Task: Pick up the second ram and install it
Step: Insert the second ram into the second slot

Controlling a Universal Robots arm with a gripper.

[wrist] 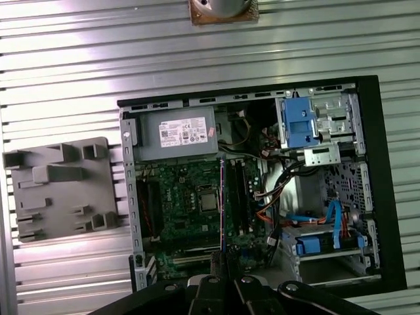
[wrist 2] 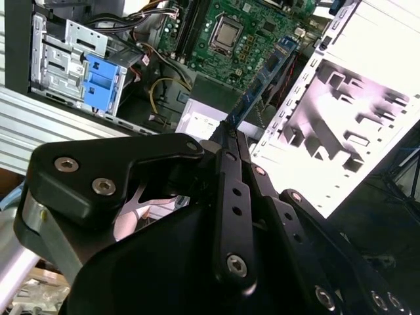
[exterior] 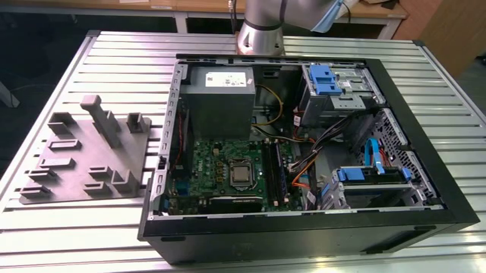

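Where the slatted counter [exterior: 76, 51] carries the open case [exterior: 304, 239] across its middle, a grey fixture [exterior: 76, 170] lies beside the case, toward the counter's edge at the exterior view's left. In both wrist views the gripper [wrist 2: 231, 134] [wrist: 223, 272] pinches the ram [wrist 2: 261, 84] [wrist: 222, 203] by one end. The ram is clear of the case, above the motherboard [wrist: 190, 197].

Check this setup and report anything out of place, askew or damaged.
Nothing stands out. The computer case lies open on the slatted table, with the grey fixture flat beside it. In the second wrist view the pincer grips the second ram by one end, and the board looks straight and whole.
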